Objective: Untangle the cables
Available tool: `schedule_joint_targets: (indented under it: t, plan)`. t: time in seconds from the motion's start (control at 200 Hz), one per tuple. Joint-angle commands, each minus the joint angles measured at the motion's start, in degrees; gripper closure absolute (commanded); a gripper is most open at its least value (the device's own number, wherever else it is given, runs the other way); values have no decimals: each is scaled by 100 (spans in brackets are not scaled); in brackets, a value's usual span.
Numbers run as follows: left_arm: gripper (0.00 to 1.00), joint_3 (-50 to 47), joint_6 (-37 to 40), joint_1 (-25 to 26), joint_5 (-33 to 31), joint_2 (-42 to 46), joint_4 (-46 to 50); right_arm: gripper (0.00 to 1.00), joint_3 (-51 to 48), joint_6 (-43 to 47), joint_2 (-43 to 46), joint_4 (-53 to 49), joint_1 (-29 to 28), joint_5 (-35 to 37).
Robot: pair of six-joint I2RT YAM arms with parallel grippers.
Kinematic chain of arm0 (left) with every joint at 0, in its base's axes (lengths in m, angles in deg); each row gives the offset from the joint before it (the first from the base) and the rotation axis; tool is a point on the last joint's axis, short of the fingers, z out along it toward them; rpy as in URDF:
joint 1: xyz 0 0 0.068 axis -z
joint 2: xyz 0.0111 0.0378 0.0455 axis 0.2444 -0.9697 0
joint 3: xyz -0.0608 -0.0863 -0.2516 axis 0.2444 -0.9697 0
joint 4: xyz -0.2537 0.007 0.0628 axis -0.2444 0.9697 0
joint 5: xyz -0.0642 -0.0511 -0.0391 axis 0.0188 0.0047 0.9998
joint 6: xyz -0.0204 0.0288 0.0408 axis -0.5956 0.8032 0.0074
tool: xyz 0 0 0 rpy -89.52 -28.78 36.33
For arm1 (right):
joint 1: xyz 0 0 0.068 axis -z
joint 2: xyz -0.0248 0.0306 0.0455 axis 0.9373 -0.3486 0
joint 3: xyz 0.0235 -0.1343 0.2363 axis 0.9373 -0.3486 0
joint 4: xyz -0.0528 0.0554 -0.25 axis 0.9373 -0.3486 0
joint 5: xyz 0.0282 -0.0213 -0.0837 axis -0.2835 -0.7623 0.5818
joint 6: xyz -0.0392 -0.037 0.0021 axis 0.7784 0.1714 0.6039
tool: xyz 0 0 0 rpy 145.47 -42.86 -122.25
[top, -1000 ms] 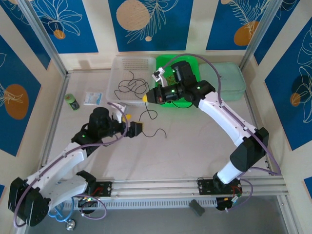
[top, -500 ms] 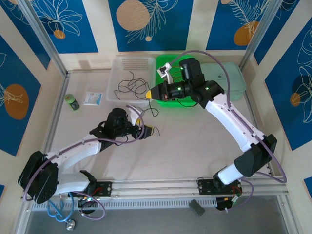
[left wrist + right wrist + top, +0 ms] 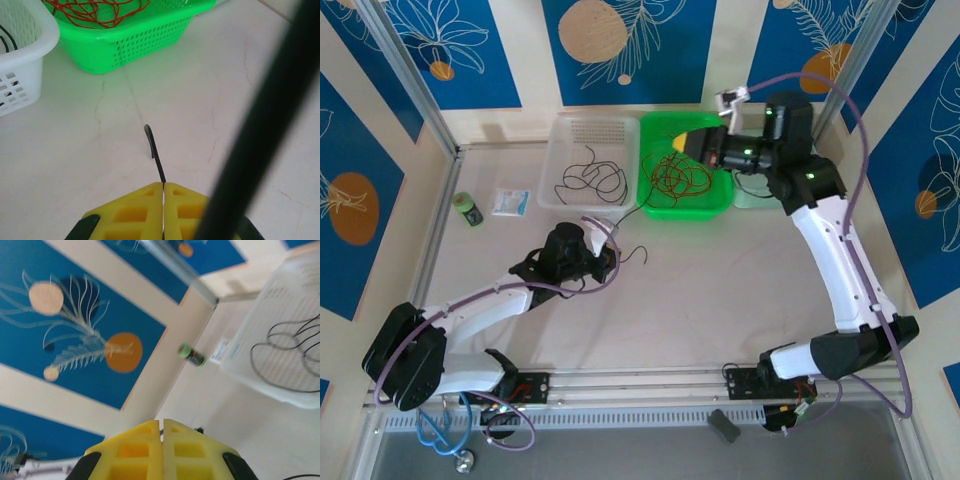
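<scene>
my left gripper (image 3: 163, 186) pinches the black cable (image 3: 154, 150) at the centre of the table (image 3: 210, 75), probably bound for the white basket (image 3: 30, 35); right gripper (image 3: 162, 422) closed, holding another part of the cable.

Two baskets: one white basket (image 3: 555, 160), one green basket (image 3: 685, 210). One green bottle (image 3: 469, 209), one white packet (image 3: 510, 202), one loose black wire (image 3: 632, 252).

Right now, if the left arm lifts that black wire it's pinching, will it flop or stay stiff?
Likely floppy: the black wire curls past the shut left gripper. Probably light, being so thin. Held near its tip, it may slip.
</scene>
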Motion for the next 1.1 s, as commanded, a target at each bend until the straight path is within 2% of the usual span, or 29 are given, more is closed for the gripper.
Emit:
schedule_joint_targets:
  t: [0.0, 0.215, 0.365, 0.495, 0.62, 0.81, 1.095]
  plan:
    - [100, 124, 62, 61, 4, -66, 78, 100, 219, -309, 197, 220, 244, 159]
    - [100, 304, 69, 77, -80, -51, 264, 100, 292, -510, 141, 563, 334, 523]
    - [100, 1060, 355, 68, -836, 72, 959, 100, 433, -503, -64, 655, 275, 699]
    - [100, 2002, 855, 5, -1551, 45, 1282, 100, 566, -299, -376, 735, -89, 909]
    - [100, 2650, 1265, -142, -2186, -221, 1074, 100, 798, -4, -775, 813, -516, 1256]
    - [100, 3177, 1755, -510, -2711, -897, 374, 100, 1182, 199, -1478, 1036, -879, 1673]
    - [100, 3590, 1872, -1169, -2904, -2177, -172, 100, 1468, 450, -2304, 1519, -1121, 2906]
